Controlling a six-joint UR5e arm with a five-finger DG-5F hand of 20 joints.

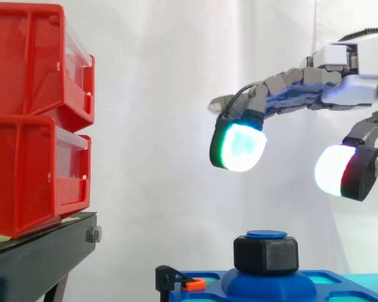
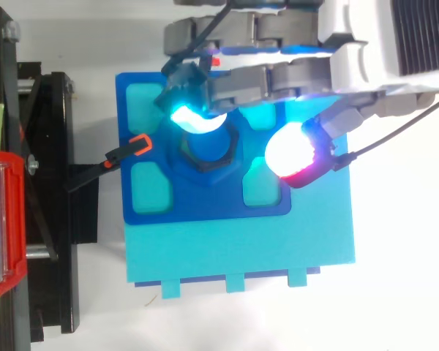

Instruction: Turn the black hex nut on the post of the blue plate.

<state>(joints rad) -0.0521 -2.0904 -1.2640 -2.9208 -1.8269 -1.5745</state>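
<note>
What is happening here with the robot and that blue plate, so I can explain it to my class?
A robot hand hovers above the black hex nut, which sits on the post of the blue plate. Its fingers are open and spread to either side, and the side view shows a clear gap between them and the nut, so nothing is gripped yet. Two red bins are stacked on a black stand to the left.

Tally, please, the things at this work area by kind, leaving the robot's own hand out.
Red plastic bins: 2
Black hex nut: 1
Blue plastic plate with post: 1
Turquoise flat base board: 1
Black clamp with orange tip: 1
Black metal stand: 1
Total: 7
</note>
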